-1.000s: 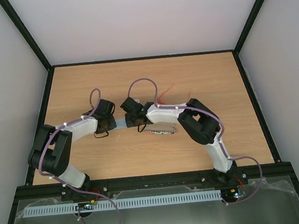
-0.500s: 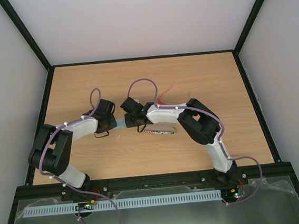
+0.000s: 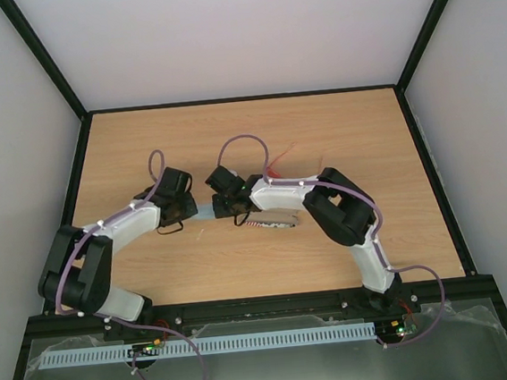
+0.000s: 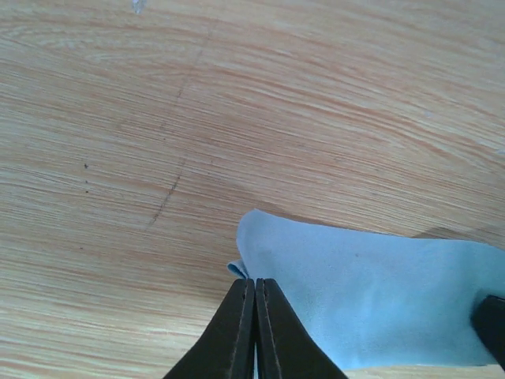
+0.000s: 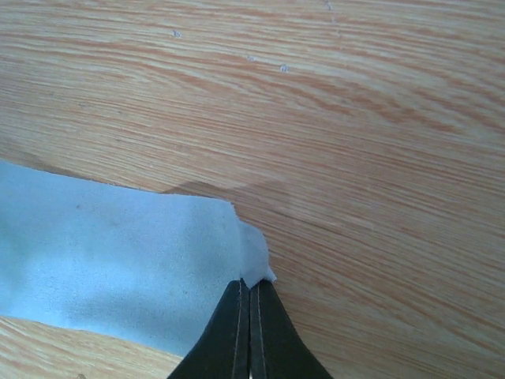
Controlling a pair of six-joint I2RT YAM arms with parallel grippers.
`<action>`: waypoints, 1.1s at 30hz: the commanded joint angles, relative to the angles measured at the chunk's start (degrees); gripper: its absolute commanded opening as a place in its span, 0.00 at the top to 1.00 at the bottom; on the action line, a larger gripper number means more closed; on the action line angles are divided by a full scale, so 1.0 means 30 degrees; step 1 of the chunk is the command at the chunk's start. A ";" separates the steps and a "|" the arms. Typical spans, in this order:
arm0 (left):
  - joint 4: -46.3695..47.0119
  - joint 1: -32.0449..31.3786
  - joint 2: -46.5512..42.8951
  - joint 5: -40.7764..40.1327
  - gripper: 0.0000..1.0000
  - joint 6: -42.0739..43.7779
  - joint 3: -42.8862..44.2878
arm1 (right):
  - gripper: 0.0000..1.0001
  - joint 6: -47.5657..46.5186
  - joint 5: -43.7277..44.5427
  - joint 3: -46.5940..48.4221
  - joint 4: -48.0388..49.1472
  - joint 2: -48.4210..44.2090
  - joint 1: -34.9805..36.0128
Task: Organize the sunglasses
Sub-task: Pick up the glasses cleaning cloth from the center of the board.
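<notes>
The sunglasses (image 3: pixel 279 161), thin red-orange frame and wire arms, lie on the table just behind my right forearm, and neither gripper touches them. A light blue cloth (image 3: pixel 203 212) is stretched between my two grippers, just above the table. My left gripper (image 3: pixel 182 217) is shut on its left corner; the wrist view shows the closed fingertips (image 4: pixel 255 283) pinching the cloth (image 4: pixel 371 300). My right gripper (image 3: pixel 230 212) is shut on the opposite corner, with fingertips (image 5: pixel 250 284) closed on the cloth (image 5: pixel 118 260).
The flag-patterned oblong case (image 3: pixel 271 223) lies just in front of my right forearm. The wooden table (image 3: pixel 356 135) is ringed by a black frame and white walls. A dark part of the right gripper (image 4: pixel 493 320) shows at the left wrist view's edge.
My left arm has shifted slightly left and its elbow has dropped lower, still holding the cloth corner. The right arm has barely moved.
</notes>
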 commanded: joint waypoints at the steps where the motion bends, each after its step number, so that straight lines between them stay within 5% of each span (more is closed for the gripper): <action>1: -0.1058 0.0045 -0.0934 0.0175 0.98 -0.0164 0.0598 | 0.99 0.0175 -0.0073 -0.0271 -0.0793 -0.0917 0.0193; 19: -0.2442 -0.0397 -0.3139 0.1836 0.98 -0.0464 0.2301 | 0.99 0.0531 0.1213 -0.1708 -0.1620 -0.5330 0.0190; 33: -0.1821 -0.4407 -0.2873 0.1401 0.98 -0.2454 0.4048 | 0.99 0.1107 0.3522 -0.5801 -0.2340 -0.9857 0.0180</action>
